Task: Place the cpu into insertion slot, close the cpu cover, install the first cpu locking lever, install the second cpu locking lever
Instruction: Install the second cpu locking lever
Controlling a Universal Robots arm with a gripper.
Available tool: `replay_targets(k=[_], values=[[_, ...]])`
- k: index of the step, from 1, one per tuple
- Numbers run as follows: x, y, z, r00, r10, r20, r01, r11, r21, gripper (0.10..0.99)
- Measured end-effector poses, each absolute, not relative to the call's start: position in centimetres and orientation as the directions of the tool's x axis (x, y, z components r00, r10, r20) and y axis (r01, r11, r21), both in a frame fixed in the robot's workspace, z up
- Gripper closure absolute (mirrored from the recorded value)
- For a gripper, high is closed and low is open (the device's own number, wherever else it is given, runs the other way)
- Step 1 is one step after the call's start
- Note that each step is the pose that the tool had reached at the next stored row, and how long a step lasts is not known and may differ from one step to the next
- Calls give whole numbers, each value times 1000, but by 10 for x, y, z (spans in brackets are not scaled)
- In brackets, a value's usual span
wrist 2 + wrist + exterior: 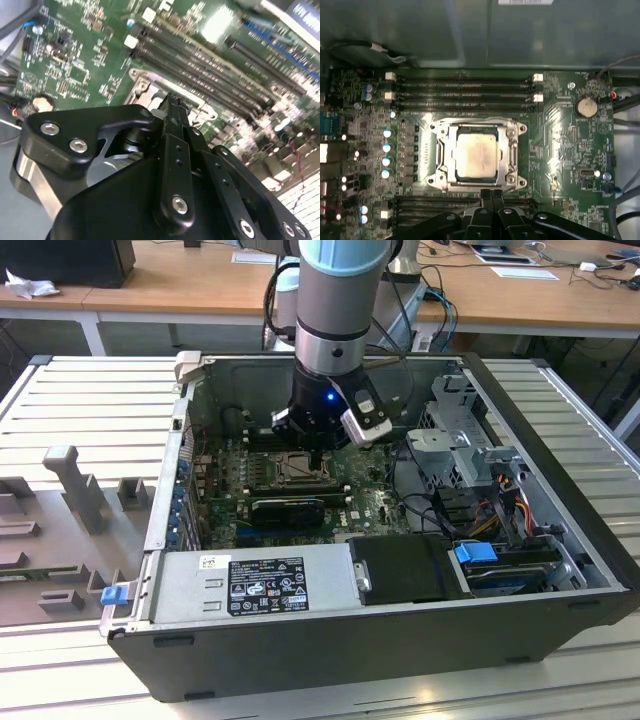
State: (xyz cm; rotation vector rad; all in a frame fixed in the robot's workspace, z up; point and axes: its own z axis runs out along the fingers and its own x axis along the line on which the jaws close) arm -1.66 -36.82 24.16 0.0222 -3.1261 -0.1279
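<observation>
First wrist view: cpu [476, 156] pale silvery-beige square seated in insertion slot [512, 131], grey cpu cover [445, 150] framing it flat, on green motherboard [570, 150]; my gripper [491, 192] fingers pressed together, holding nothing, at the socket's edge

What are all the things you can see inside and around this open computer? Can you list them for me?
cpu: one, pale silvery-beige, lying in the socket.
insertion slot: one, grey metal rim, middle of the green board.
cpu cover: one, silvery-grey frame, lying flat around the chip.
memory slots: several, long and black, on two sides of the socket.
coin battery: one, silver, on the board.
computer case: one, dark grey, lying open on the slatted table.
power supply: one, grey, by the case's near wall.
blue clips: two, by the near wall.
gripper: one, black, fingers together, at the socket's edge.
</observation>
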Motion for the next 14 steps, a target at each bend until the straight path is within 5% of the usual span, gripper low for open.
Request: replay_targets(k=[14], values=[[-31,-374,230,-1000,-16,12,-15,996,85,980]])
